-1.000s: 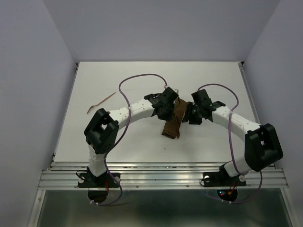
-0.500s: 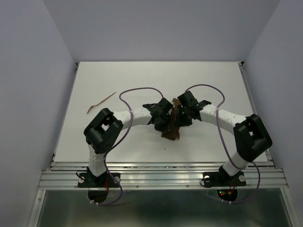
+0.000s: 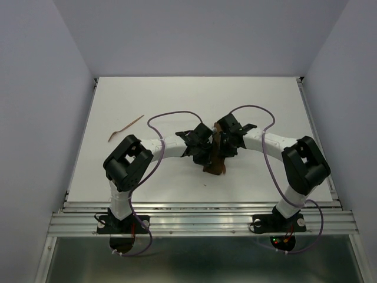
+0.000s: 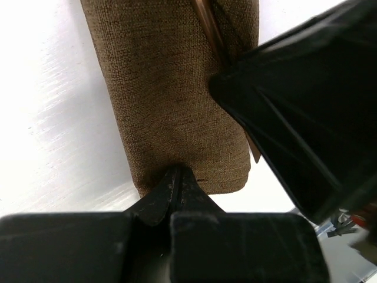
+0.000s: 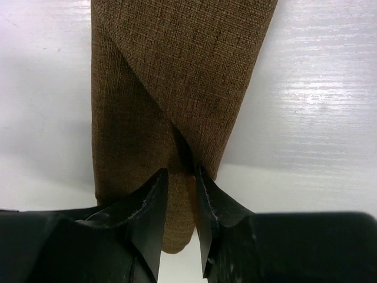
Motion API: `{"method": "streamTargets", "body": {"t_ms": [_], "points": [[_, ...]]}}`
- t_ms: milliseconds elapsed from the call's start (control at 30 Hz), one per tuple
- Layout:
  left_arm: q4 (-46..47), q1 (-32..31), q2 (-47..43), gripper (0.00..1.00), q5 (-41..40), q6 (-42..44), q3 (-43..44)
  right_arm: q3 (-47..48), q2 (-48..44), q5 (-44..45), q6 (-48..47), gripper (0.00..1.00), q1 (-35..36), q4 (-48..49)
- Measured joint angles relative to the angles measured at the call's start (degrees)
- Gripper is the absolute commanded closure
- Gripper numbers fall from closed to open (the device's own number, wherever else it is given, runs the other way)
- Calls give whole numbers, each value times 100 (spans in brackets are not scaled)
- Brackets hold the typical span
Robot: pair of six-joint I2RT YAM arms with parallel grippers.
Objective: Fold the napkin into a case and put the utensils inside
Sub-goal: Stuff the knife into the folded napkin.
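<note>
Left gripper (image 4: 175, 180) jaws fully closed, tips on the near short edge of the case (image 4: 171, 88). Pinching or just pinning it, can't tell. Right gripper (image 5: 181, 174) jaws narrow, straddling the flap seam with something brown in the gap. Clamped or not, can't tell. Case lies mid-table (image 3: 265, 100) between both wrists, one utensil (image 4: 207, 20) lengthwise under its flap's edge. Second utensil (image 3: 125, 127) well apart, far left. Risks: right jaws catch cloth and pull the fold open; left tips slip, case slides.
</note>
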Motion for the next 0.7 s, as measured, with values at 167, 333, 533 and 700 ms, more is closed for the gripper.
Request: {"method": "streamTargets", "body": {"t_ms": [167, 333, 533, 700], "points": [[109, 9, -31, 100, 61, -17, -70, 63, 155, 59, -2, 76, 20, -2], [181, 17, -42, 100, 90, -44, -122, 116, 192, 131, 11, 84, 20, -15], [254, 35, -63, 100, 129, -90, -177, 129, 190, 247, 149, 91, 70, -37], [302, 35, -68, 100, 153, -116, -208, 175, 190, 267, 273, 94, 81, -83]]}}
